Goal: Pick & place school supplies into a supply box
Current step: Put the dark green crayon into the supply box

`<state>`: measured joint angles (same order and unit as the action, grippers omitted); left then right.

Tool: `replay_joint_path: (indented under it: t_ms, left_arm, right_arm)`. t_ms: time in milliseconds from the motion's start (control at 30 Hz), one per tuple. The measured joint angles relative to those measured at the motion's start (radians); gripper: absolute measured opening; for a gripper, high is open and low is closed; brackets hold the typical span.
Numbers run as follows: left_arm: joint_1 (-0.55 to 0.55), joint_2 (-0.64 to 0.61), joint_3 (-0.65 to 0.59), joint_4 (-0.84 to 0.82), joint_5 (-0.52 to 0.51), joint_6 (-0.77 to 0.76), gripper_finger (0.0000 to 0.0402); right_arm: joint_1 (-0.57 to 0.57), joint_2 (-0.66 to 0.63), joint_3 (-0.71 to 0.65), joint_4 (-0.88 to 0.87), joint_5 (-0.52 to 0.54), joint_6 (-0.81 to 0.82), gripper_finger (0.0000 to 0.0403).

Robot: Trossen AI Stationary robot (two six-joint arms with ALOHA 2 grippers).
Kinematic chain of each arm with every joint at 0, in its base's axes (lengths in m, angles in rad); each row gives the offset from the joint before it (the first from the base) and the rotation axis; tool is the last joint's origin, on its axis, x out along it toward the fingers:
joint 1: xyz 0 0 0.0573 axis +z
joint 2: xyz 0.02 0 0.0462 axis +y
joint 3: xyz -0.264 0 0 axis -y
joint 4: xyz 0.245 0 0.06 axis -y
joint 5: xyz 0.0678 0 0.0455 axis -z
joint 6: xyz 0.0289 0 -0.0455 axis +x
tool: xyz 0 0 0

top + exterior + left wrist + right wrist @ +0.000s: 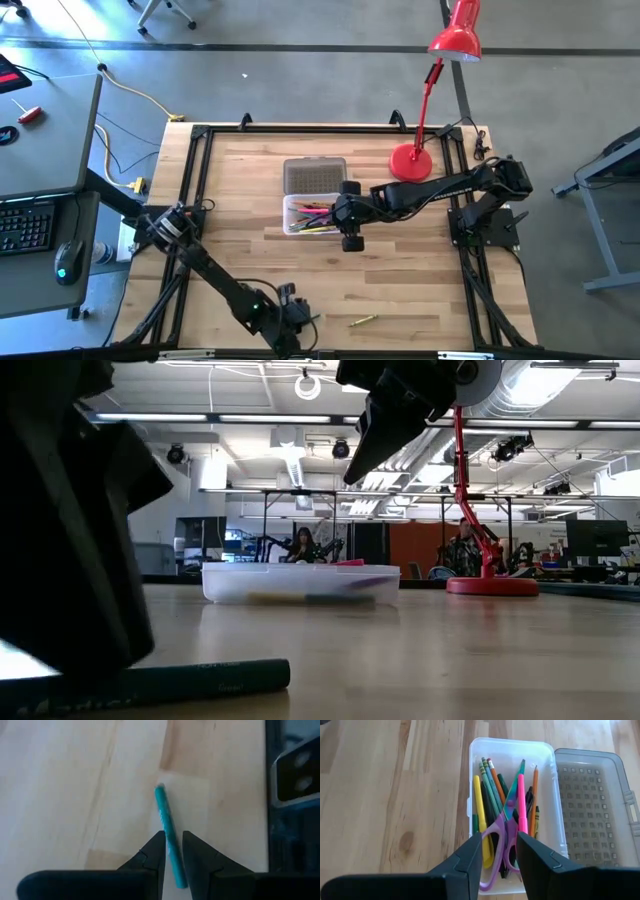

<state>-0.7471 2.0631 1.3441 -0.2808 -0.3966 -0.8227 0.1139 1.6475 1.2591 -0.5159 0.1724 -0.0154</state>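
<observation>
A teal-green marker (167, 822) lies flat on the wooden table near its front edge; it also shows in the low view (200, 678). My left gripper (173, 845) points down over it, low to the table. Its fingers stand narrowly apart on either side of the marker's near half. The clear supply box (510, 742) sits at mid-table with pencils, pens, a pink pen (522, 800) and purple-handled scissors (492, 840) lying in it. My right gripper (499, 847) hovers open and empty above the box's right end (347, 215).
The ribbed grey lid (315, 176) lies open behind the box. A red desk lamp stands on its base (410, 163) at the back right. A yellow pencil (362, 321) lies near the front edge, right of my left gripper (290, 318). A black frame (300, 128) rims the table.
</observation>
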Motion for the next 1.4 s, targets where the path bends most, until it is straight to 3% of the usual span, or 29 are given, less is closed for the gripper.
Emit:
replay_joint_path:
  t_ms: [200,500,800,1100,1400]
  left_arm:
    - [0.000,0.029,0.001,0.011,0.027,0.005,0.0094]
    - [0.011,0.031,0.005,-0.063,-0.029,0.008,0.0092]
    - [0.046,0.031,0.004,-0.124,-0.054,0.006,0.0026]
    - [0.108,0.032,0.002,-0.139,-0.051,-0.002,0.0061]
    - [0.135,0.022,0.019,-0.150,-0.055,0.031,0.0037]
  right_arm:
    - [0.000,0.000,0.000,-0.002,0.000,0.000,0.0099]
    - [0.000,0.000,0.000,0.001,0.000,0.000,0.0099]
    - [0.000,0.000,0.000,0.004,-0.005,0.000,0.0099]
    - [0.000,0.000,0.000,0.002,-0.035,0.058,0.0099]
    - [0.068,-0.003,0.000,-0.070,-0.100,0.047,0.0099]
